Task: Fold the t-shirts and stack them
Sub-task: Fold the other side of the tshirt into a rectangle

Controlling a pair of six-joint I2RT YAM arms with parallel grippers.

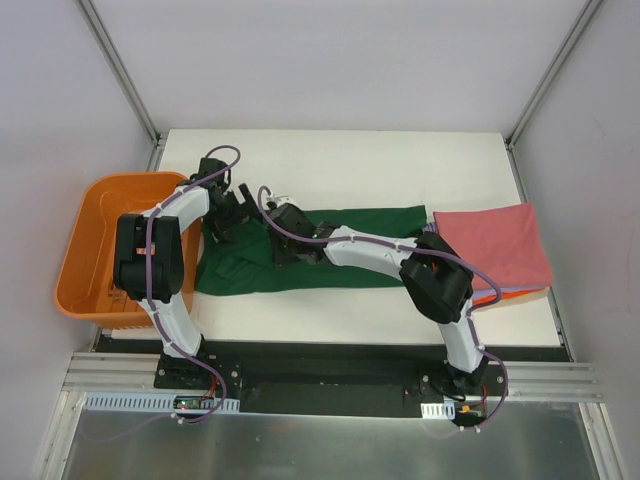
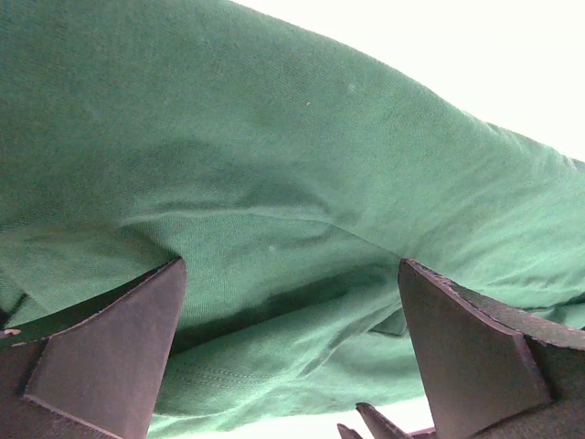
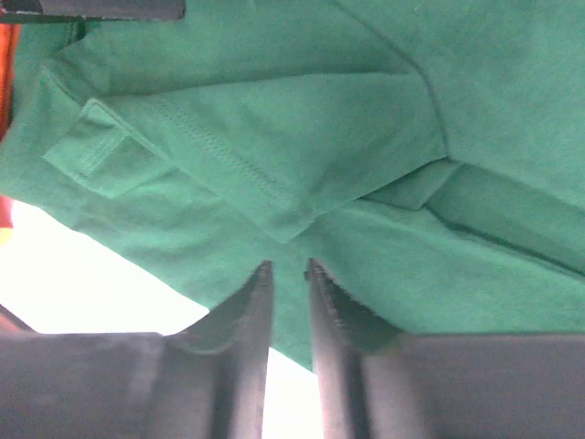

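Note:
The dark green t-shirt (image 1: 350, 255) lies spread across the middle of the table, bunched at its left end. My left gripper (image 1: 226, 212) is over that left end. In the left wrist view its jaws stand wide open (image 2: 288, 315), with folds of the green cloth (image 2: 274, 183) between and beyond them. My right gripper (image 1: 281, 245) rests on the shirt a little right of the left one. In the right wrist view its fingers are nearly together (image 3: 288, 297), holding nothing, with green cloth (image 3: 274, 155) beyond their tips. A pink-red folded shirt (image 1: 492, 245) tops a stack at the right, over a lavender edge and an orange one (image 1: 512, 294).
An orange slotted plastic basket (image 1: 95, 250) stands at the table's left edge, close beside the left arm. Bare white table (image 1: 350, 165) lies behind the green shirt and in a strip in front of it. Grey walls enclose the table.

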